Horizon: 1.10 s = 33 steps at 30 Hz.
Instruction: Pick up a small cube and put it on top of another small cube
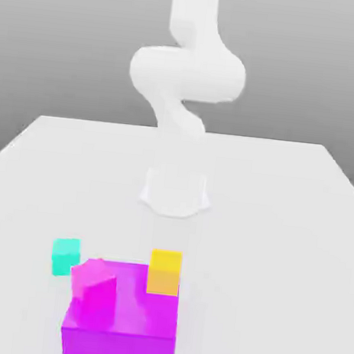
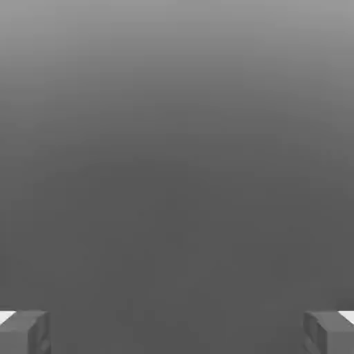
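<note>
Scanning order: across the exterior view from its left to its right.
Teal cube (image 1: 66,255): a small cube resting on the white table (image 1: 298,223), just beside the far left corner of the purple block (image 1: 123,320); whether they touch I cannot tell.
Magenta cube (image 1: 95,287): sits on the purple block's left part, turned at an angle to the block's edges.
Yellow cube (image 1: 165,271): stands at the purple block's far right corner, squared up with it; whether it rests on the block or on the table behind it I cannot tell.
Arm (image 1: 187,77): rises from its base (image 1: 175,191) behind the cubes, well apart from all of them.
Gripper (image 2: 177,332): fingertips (image 2: 24,332) stand at the two sides of the hand view, spread wide with nothing between them.
Progress: judged not started; no small cube lies on another.
Risk, crowding: the cubes cluster around the block, so spread fingers descending on one could clip a neighbour or the block's edge.
Risk, angle: gripping the rotated magenta cube without matching its turn could twist it or let it slip.
Risk, placing: an off-centre release could tip the carried cube off.
</note>
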Each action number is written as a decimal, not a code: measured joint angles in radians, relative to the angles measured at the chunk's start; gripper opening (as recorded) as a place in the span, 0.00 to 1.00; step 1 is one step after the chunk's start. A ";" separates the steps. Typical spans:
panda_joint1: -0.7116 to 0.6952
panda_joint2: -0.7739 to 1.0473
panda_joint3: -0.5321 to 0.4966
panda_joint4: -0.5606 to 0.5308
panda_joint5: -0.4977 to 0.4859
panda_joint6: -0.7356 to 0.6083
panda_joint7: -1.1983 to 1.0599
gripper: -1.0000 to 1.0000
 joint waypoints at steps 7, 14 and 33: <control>-0.186 0.241 -0.006 -0.190 -0.029 0.179 0.251 0.50; -0.357 0.497 -0.046 -0.386 -0.048 0.366 0.507 0.50; -0.521 0.997 -0.013 -0.482 0.089 0.756 0.597 0.00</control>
